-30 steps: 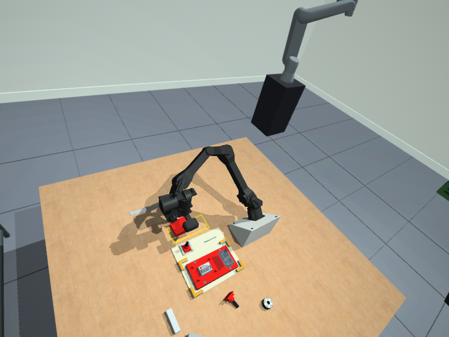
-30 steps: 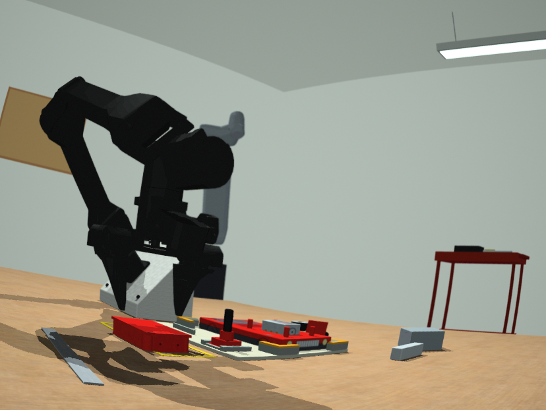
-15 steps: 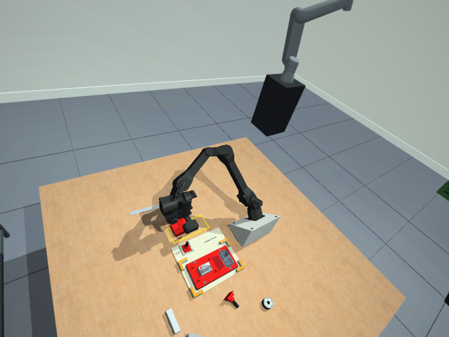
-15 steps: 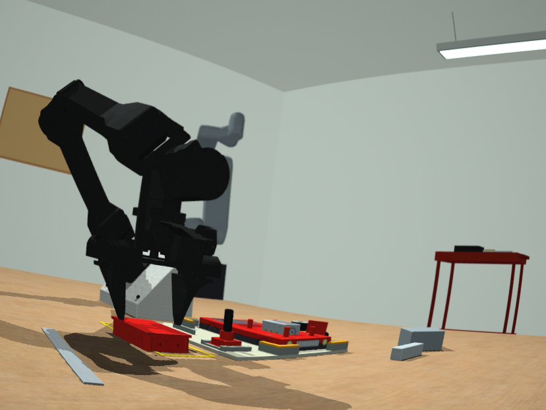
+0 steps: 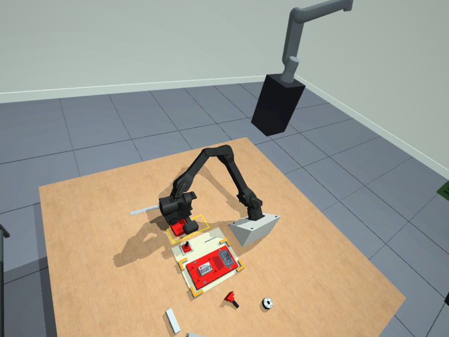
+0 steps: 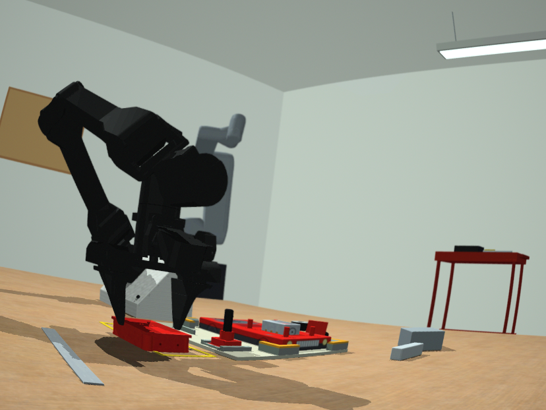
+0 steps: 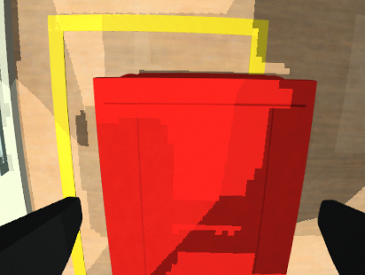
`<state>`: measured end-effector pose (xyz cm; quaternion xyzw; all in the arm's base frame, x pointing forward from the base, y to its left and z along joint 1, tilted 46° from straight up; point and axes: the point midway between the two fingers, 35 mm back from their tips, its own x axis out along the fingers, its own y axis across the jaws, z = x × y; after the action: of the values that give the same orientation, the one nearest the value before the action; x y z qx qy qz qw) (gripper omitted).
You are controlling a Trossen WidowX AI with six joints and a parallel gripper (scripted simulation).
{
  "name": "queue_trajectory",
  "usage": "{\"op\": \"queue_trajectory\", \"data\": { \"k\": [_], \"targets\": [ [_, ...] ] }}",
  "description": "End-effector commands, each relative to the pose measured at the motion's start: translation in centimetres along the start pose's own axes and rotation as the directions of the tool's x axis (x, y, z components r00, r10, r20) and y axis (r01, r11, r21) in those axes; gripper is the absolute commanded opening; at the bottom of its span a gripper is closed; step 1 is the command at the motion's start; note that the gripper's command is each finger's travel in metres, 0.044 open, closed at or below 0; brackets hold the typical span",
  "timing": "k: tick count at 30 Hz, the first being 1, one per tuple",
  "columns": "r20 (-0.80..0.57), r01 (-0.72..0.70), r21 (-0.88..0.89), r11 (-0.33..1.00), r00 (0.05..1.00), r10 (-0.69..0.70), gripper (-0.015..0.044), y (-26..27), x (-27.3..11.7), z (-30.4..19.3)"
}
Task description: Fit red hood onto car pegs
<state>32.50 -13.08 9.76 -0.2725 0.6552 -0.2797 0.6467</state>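
Red flat-roofed plastic hood [image 7: 200,191] lies ungrasped in its yellow outline on the wooden desk [image 5: 90,217], the black gripper [image 6: 148,320] wide and empty straddling it; grasping, lifting, fitting onto the red car chassis [image 5: 212,268] remain.

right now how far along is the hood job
Done: the gripper is open and low over the red hood, one finger on each side of it. In hand: closing on the hood, which lies on the table inside the yellow outline, not gripped. Left: lifting it, carrying it to the chassis in the jig, seating it on the pegs around the engine block, and withdrawing.
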Motion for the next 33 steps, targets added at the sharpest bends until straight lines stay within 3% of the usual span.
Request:
{"op": "queue_trajectory", "data": {
  "k": [1,26,30,33],
  "targets": [
    [-0.001,0.004,-0.004,1.000,1.000,-0.004,0.0440,0.0,0.2,0.0],
    [-0.001,0.004,-0.004,1.000,1.000,-0.004,0.0440,0.0,1.5,-0.1],
    [0.000,0.002,0.000,1.000,1.000,-0.002,0.0335,0.0,1.3,0.0],
    [0.000,0.002,0.000,1.000,1.000,-0.002,0.0315,0.0,1.3,0.0]
  ]
}}
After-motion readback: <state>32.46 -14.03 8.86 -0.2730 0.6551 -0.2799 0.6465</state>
